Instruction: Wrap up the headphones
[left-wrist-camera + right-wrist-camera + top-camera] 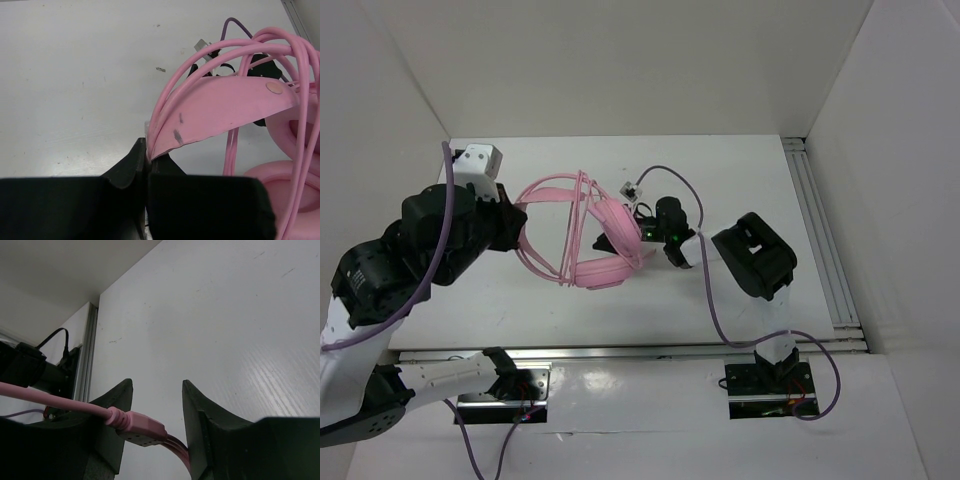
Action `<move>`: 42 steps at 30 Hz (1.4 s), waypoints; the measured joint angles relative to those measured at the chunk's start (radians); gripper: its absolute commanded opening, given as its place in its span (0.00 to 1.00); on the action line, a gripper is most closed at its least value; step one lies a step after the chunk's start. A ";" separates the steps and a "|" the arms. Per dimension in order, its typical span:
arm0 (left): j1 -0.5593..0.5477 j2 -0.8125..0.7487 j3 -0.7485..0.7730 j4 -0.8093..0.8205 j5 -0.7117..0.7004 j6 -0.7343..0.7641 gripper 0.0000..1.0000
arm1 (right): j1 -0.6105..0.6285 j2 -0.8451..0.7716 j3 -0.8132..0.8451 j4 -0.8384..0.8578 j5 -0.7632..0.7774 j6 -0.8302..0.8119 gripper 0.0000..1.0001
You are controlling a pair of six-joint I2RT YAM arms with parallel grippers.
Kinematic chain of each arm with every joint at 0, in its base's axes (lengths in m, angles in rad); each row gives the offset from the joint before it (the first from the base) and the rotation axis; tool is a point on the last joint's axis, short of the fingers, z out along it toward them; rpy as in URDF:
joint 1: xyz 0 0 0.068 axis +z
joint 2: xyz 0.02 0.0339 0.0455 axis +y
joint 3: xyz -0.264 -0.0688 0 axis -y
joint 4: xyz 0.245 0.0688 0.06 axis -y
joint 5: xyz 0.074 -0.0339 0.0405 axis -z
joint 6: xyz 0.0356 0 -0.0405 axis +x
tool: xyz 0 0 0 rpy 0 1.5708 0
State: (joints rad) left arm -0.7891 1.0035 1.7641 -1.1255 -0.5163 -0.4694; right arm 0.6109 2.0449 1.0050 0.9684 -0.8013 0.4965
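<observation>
The pink headphones (pixel 582 232) are held up off the table between both arms, with the thin pink cable looped several times over the headband. My left gripper (pixel 517 226) is shut on the middle of the wide pink headband pad (pixel 225 107); its fingertips (pixel 131 161) pinch the top of the arch. An ear cup (pixel 287 190) hangs at the right of that view. My right gripper (pixel 612 240) reaches in from the right by the ear cups. Its jaws stand open, and the cable's pink plug (pixel 140 428) lies loosely between them against the left finger (pixel 114 405).
White walls enclose the table on three sides. An aluminium rail (pixel 823 235) runs along the right edge and another (pixel 620 351) along the front. The right arm's purple cable (pixel 710 295) arcs over the table. The right gripper's small wrist camera (pixel 632 190) sits behind the headphones.
</observation>
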 measured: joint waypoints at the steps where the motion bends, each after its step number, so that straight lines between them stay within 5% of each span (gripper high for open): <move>1: 0.000 0.000 0.006 -0.007 -0.003 0.000 0.00 | 0.000 0.003 -0.006 0.011 0.001 0.000 0.51; 3: 0.000 0.000 0.017 -0.017 -0.004 0.000 0.00 | 0.000 0.007 -0.017 0.026 0.000 0.002 0.51; 4: 0.000 0.000 0.023 -0.022 -0.004 0.000 0.00 | 0.000 0.008 -0.019 0.029 0.000 0.004 0.60; 19: 0.000 0.000 0.031 0.014 -0.008 -0.005 0.00 | 0.000 0.002 -0.046 0.170 -0.044 0.101 0.61; 26: 0.000 0.000 0.031 0.034 -0.087 -0.036 0.00 | 0.000 -0.008 -0.105 0.288 -0.109 0.229 0.22; 30: 0.000 0.002 0.031 0.038 -0.161 -0.060 0.00 | 0.000 -0.029 -0.104 0.302 -0.135 0.252 0.44; 33: 0.000 0.013 0.043 0.049 -0.197 -0.070 0.00 | 0.000 -0.049 -0.103 0.306 -0.145 0.243 0.51; 42: 0.000 0.084 0.132 0.058 -0.245 -0.080 0.00 | 0.009 -0.060 -0.103 0.311 -0.149 0.224 0.54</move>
State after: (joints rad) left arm -0.7891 1.0874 1.8961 -1.0679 -0.7609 -0.5495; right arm 0.6197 1.9854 0.9020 1.2789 -0.9504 0.7204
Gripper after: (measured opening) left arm 0.104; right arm 0.535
